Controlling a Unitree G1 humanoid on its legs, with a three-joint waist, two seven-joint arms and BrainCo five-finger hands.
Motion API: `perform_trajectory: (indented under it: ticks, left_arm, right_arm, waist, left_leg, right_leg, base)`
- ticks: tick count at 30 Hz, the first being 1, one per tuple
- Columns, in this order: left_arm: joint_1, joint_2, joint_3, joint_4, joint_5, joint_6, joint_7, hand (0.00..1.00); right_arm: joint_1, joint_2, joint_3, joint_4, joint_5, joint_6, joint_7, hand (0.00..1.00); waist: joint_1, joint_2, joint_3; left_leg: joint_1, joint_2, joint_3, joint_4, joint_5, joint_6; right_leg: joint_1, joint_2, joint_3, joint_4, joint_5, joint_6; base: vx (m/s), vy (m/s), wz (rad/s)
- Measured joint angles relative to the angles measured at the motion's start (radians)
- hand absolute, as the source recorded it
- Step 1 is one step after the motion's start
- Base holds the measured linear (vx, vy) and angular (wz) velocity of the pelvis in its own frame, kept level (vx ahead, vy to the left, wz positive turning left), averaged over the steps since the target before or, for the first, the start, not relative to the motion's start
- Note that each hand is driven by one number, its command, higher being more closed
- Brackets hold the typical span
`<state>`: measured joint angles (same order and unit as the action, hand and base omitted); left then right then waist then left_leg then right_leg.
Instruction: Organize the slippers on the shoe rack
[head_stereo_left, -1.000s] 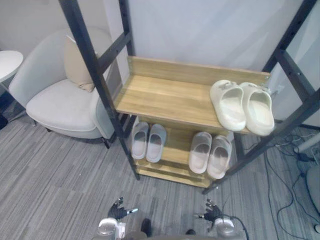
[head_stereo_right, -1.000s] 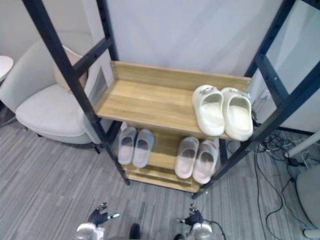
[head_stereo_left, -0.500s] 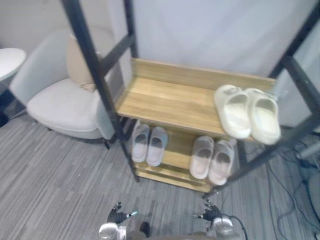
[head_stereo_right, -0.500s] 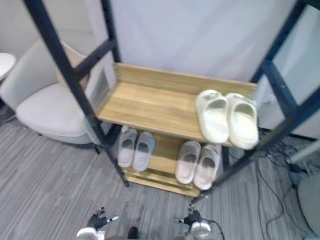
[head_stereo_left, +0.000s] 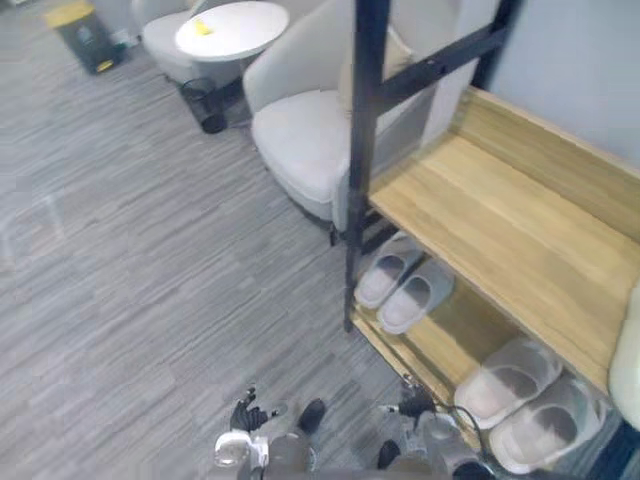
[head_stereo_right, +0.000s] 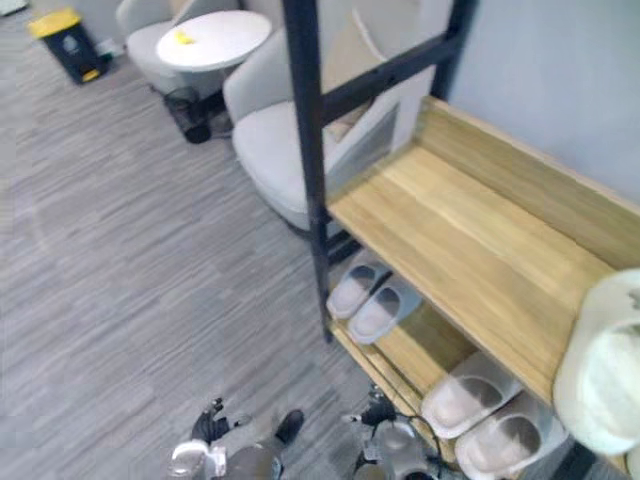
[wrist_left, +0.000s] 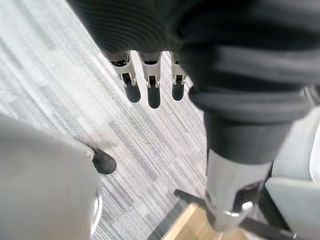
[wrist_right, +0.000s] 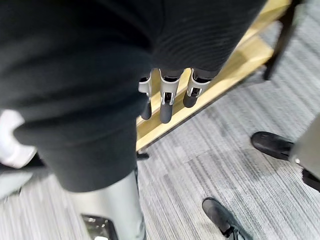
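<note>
A wooden shoe rack (head_stereo_left: 500, 225) with a black frame stands at the right. On its low shelf lie a grey pair of slippers (head_stereo_left: 405, 285) and, further right, a pale beige pair (head_stereo_left: 520, 395). A cream slipper (head_stereo_right: 605, 365) shows on the upper shelf at the view's right edge. My left hand (head_stereo_left: 248, 413) hangs low over the carpet, open, fingers (wrist_left: 153, 95) straight and empty. My right hand (head_stereo_left: 412, 405) hangs by the rack's front corner, also open with straight fingers (wrist_right: 165, 107), holding nothing.
A light armchair (head_stereo_left: 310, 130) with a cushion stands just left of the rack. Behind it are a round white table (head_stereo_left: 232, 28), a small black bin (head_stereo_left: 205, 105) and a yellow-topped box (head_stereo_left: 85, 35). Grey striped carpet (head_stereo_left: 130, 250) spreads to the left.
The whole picture has swung left, so the camera moved: the rack now sits at the right and more carpet shows. Both hands stay low and empty.
</note>
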<state>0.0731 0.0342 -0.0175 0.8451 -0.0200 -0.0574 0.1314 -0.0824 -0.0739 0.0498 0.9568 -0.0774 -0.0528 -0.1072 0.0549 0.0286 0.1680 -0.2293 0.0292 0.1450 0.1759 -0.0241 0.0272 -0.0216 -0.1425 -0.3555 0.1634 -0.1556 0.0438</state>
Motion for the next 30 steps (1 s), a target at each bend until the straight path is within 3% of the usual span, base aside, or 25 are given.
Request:
perform_trajectory:
  ticks: [1,2,4,6,7,8,10,11,13,14,16,19,21,22,23,24,25,27,28,29,30]
  left_arm:
    - [-0.012,-0.003,-0.009,0.005,0.002,-0.001,0.000,0.00]
    - [-0.015,-0.004,-0.010,0.006,0.005,-0.001,0.000,0.00]
    - [-0.029,0.002,-0.014,0.005,0.021,-0.004,0.001,0.00]
    - [-0.041,-0.002,-0.013,0.012,0.030,0.000,0.001,0.00]
    - [-0.042,-0.007,-0.013,0.027,0.036,0.000,0.001,0.00]
    - [-0.046,-0.008,-0.013,0.034,0.036,0.001,0.001,0.00]
    - [-0.044,0.003,-0.017,0.037,0.037,0.002,0.002,0.00]
    - [-0.043,0.004,-0.017,0.037,0.037,0.002,0.001,0.00]
    - [-0.033,0.012,-0.019,0.037,0.037,0.004,0.001,0.00]
    - [-0.026,0.028,-0.021,0.037,0.037,0.005,0.000,0.00]
    - [-0.008,0.038,-0.023,0.037,0.037,0.005,0.001,0.00]
    - [-0.003,0.040,-0.020,0.038,0.036,0.005,0.002,0.00]
    - [-0.017,0.030,-0.020,0.052,0.036,0.005,0.002,0.00]
    - [-0.018,0.030,-0.020,0.053,0.036,0.005,0.002,0.00]
    - [-0.024,0.032,-0.018,0.055,0.036,0.004,0.002,0.00]
    - [-0.027,0.034,-0.018,0.055,0.036,0.004,0.002,0.00]
    - [-0.028,0.039,-0.017,0.055,0.036,0.003,0.002,0.00]
    - [-0.012,0.052,-0.006,0.054,0.036,-0.002,0.004,0.00]
    - [-0.011,0.051,0.000,0.053,0.036,-0.002,0.005,0.00]
    - [0.000,0.042,0.028,0.055,0.035,-0.003,0.015,0.00]
    - [-0.003,0.028,0.065,0.050,0.027,-0.003,0.021,0.00]
  right_arm:
    - [0.003,-0.005,0.001,0.000,0.000,0.001,-0.002,0.00]
    - [0.004,-0.006,0.001,0.000,0.000,0.001,-0.002,0.00]
    - [0.003,-0.009,-0.007,-0.001,0.000,0.003,-0.003,0.00]
    - [0.006,-0.004,-0.008,-0.001,0.001,0.002,-0.004,0.00]
    - [0.013,-0.009,-0.010,-0.002,0.002,0.003,-0.004,0.00]
    - [0.015,-0.009,-0.010,-0.001,0.002,0.005,-0.005,0.00]
    - [0.014,0.006,-0.015,0.000,0.001,0.009,-0.002,0.00]
    - [0.013,0.008,-0.015,0.001,0.001,0.009,-0.002,0.00]
    - [-0.009,0.026,-0.007,0.001,0.001,0.009,0.001,0.00]
    - [-0.007,0.037,-0.007,0.000,0.001,0.007,0.008,0.00]
    - [-0.001,0.042,-0.006,0.001,0.001,0.007,0.010,0.00]
    - [0.013,0.039,-0.005,0.002,0.001,0.007,0.010,0.00]
    - [0.016,0.036,0.003,0.007,0.001,0.011,0.010,0.00]
    - [0.017,0.036,0.003,0.007,0.001,0.012,0.010,0.00]
    - [0.013,0.037,0.003,0.002,0.001,0.012,0.009,0.00]
    - [0.012,0.038,0.004,0.002,0.001,0.012,0.009,0.00]
    - [0.014,0.042,0.005,0.003,0.001,0.014,0.009,0.00]
    - [0.027,0.056,0.014,0.003,0.001,0.013,0.010,0.00]
    - [0.027,0.054,0.014,0.003,0.001,0.013,0.011,0.00]
    - [0.016,0.056,0.017,0.005,0.000,0.014,0.010,0.00]
    - [0.003,0.049,0.033,0.000,0.000,0.013,0.009,0.00]
  waist:
    - [-0.002,0.001,0.001]
    - [-0.003,0.004,0.003]
    - [-0.001,-0.015,0.013]
    - [-0.015,-0.028,0.012]
    - [-0.019,-0.008,0.020]
    - [-0.018,-0.008,0.021]
    - [-0.017,-0.019,0.024]
    - [-0.015,-0.019,0.024]
    - [-0.004,-0.018,0.026]
    - [-0.004,-0.022,0.031]
    - [-0.006,-0.023,0.033]
    - [-0.008,-0.021,0.035]
    - [-0.018,-0.008,0.047]
    - [-0.020,-0.007,0.049]
    - [-0.025,-0.022,0.057]
    - [-0.025,-0.030,0.062]
    - [-0.025,-0.039,0.065]
    - [-0.035,-0.077,0.050]
    - [-0.035,-0.081,0.047]
    - [-0.024,-0.041,0.037]
    - [-0.028,-0.030,0.042]
  left_leg:
    - [-0.015,0.025,0.130,0.050,-0.023,0.001]
    - [-0.018,0.026,0.154,0.058,-0.028,0.010]
    - [-0.031,-0.015,0.165,0.048,-0.037,0.042]
    - [-0.013,0.019,0.344,0.072,-0.125,0.061]
    - [-0.006,0.033,0.367,0.103,-0.106,0.051]
    - [-0.004,0.025,0.357,0.100,-0.106,0.053]
    - [0.045,-0.061,0.276,0.035,-0.097,0.070]
    - [0.047,-0.064,0.269,0.035,-0.101,0.073]
    - [0.083,-0.080,0.217,0.016,-0.122,0.069]
    - [0.125,-0.085,0.177,-0.004,-0.122,0.068]
    - [0.186,-0.089,0.129,-0.041,-0.122,0.066]
    - [0.233,-0.090,0.066,-0.071,-0.124,0.062]
    - [0.266,-0.078,-0.026,-0.097,-0.129,0.049]
    - [0.272,-0.077,-0.033,-0.102,-0.130,0.046]
    - [0.308,-0.079,-0.089,-0.115,-0.141,0.026]
    - [0.321,-0.083,-0.108,-0.117,-0.145,0.021]
    - [0.338,-0.089,-0.137,-0.122,-0.156,0.006]
    - [0.334,-0.086,-0.241,-0.030,-0.251,-0.014]
    - [0.334,-0.075,-0.252,-0.008,-0.270,-0.021]
    - [0.295,-0.021,-0.263,0.108,-0.312,-0.059]
    - [0.185,0.007,-0.231,0.330,-0.306,-0.079]
  right_leg:
    - [-0.004,-0.016,-0.034,0.032,-0.017,0.011]
    - [-0.004,-0.020,-0.044,0.043,-0.022,0.015]
    - [-0.003,-0.052,-0.093,0.075,-0.066,0.035]
    - [0.049,-0.086,-0.178,0.005,-0.043,0.044]
    - [0.087,-0.087,-0.213,0.011,-0.046,0.074]
    - [0.095,-0.089,-0.213,0.008,-0.047,0.078]
    - [0.153,-0.107,-0.223,-0.007,-0.025,0.087]
    - [0.152,-0.113,-0.225,0.014,-0.025,0.088]
    - [0.086,-0.180,-0.219,0.270,-0.024,0.074]
    - [0.036,-0.193,-0.162,0.420,-0.061,0.038]
    - [-0.020,-0.167,-0.095,0.495,-0.106,0.049]
    - [-0.105,-0.123,-0.067,0.433,-0.123,0.052]
    - [-0.210,-0.035,0.006,0.228,-0.060,0.060]
    - [-0.217,-0.024,0.019,0.198,-0.044,0.060]
    - [-0.244,0.015,0.101,0.035,0.072,0.072]
    - [-0.248,0.018,0.120,0.010,0.096,0.071]
    - [-0.259,0.019,0.146,-0.016,0.131,0.065]
    - [-0.276,0.019,0.164,0.016,0.216,-0.017]
    - [-0.275,0.025,0.153,0.039,0.227,-0.029]
    - [-0.269,0.061,0.110,0.078,0.152,-0.049]
    - [-0.237,0.081,0.073,0.052,0.128,-0.055]
  base:
    - [0.00,0.056,0.71]
    - [-0.02,0.108,0.88]
    - [-0.04,0.149,0.97]
    - [0.07,0.219,1.26]
    - [0.10,0.137,1.05]
    - [0.11,0.160,1.19]
    - [0.10,0.130,1.00]
    - [0.16,0.120,0.73]
    - [0.14,0.100,0.61]
    - [0.12,0.063,0.60]
    - [0.22,0.040,0.78]
    - [0.24,0.015,0.76]
    - [0.31,-0.036,0.92]
    - [0.44,-0.109,1.12]
    - [0.31,-0.090,0.92]
    - [0.41,-0.156,1.15]
    - [0.34,-0.207,1.12]
    - [0.58,-0.373,1.34]
    - [0.55,-0.321,0.89]
    - [0.53,-0.289,0.69]
    - [0.53,-0.289,0.61]
